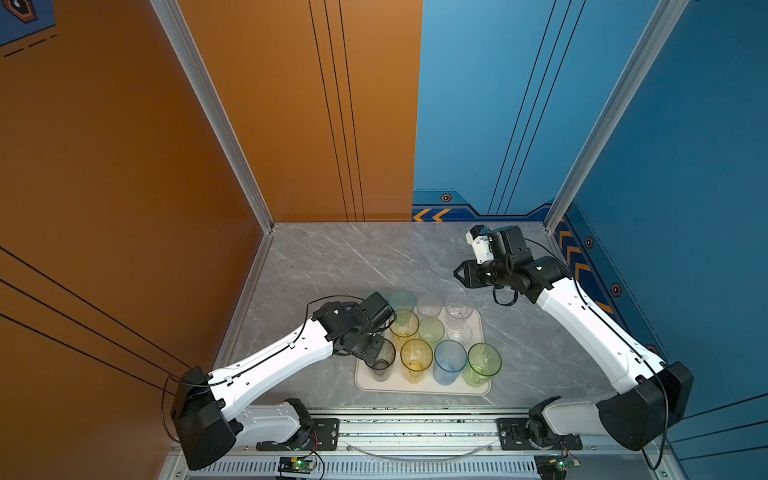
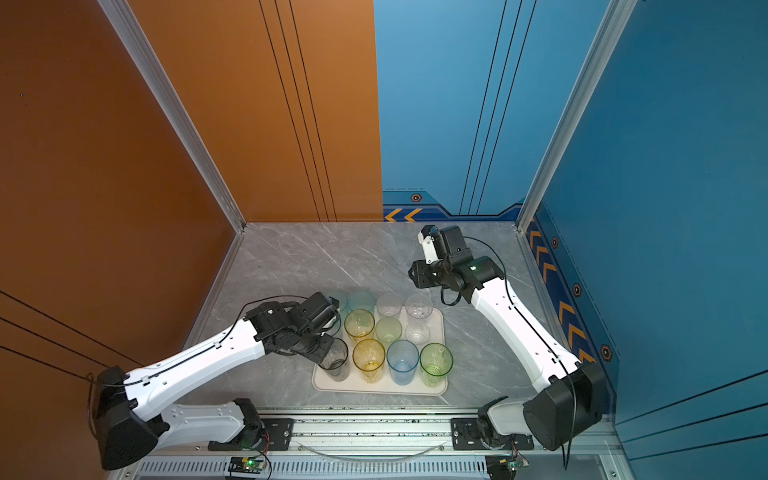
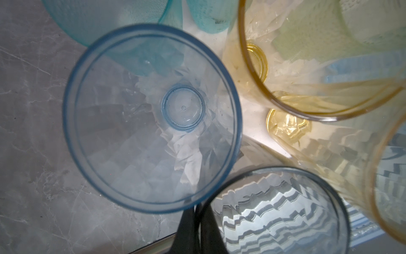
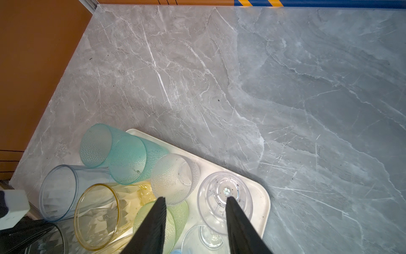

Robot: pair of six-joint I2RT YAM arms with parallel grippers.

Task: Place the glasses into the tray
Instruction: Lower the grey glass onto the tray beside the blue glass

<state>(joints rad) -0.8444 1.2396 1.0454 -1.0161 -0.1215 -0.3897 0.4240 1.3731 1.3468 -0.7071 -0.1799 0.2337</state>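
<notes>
Nearest us, our left tool (image 3: 198, 211) pinches the smoke-grey glass (image 3: 274, 215) by its rim at the tray (image 1: 424, 388) corner. Our right tool (image 4: 195, 199) hangs spread, empty.

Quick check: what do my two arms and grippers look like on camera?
The left arm and right arm: white shells, black joints, thin black cable clipped along each. The left gripper and right gripper: black tapered fingers.
</notes>
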